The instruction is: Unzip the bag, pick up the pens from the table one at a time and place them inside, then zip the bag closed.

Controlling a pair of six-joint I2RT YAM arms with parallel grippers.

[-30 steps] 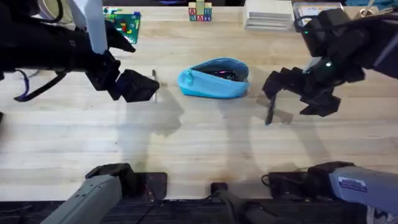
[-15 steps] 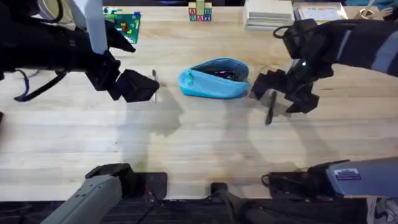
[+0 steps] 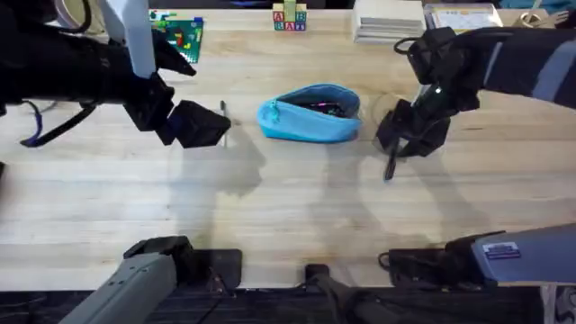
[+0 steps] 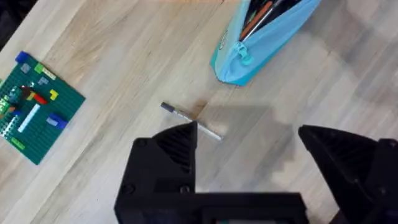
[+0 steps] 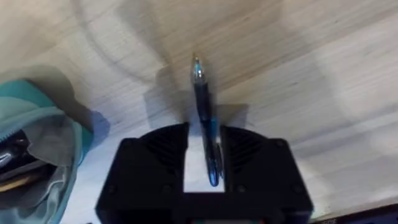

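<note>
Right gripper (image 5: 203, 155) closing on a thin dark blue-black stick pen (image 5: 205, 124), just beside the open light-blue fabric pouch (image 3: 310, 114). Left gripper (image 4: 249, 146) spread wide above a grey stick pen (image 4: 189, 121) on the light wooden table (image 3: 270, 207).

From overhead we look down and forward over the table (image 3: 288, 216). Both wrist cameras look down closely and share the bag (image 4: 261, 43).

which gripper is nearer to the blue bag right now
Right. The right gripper, closing on a pen, sits just off the bag's right end. The left gripper, open above another pen, is farther off its left end.
</note>
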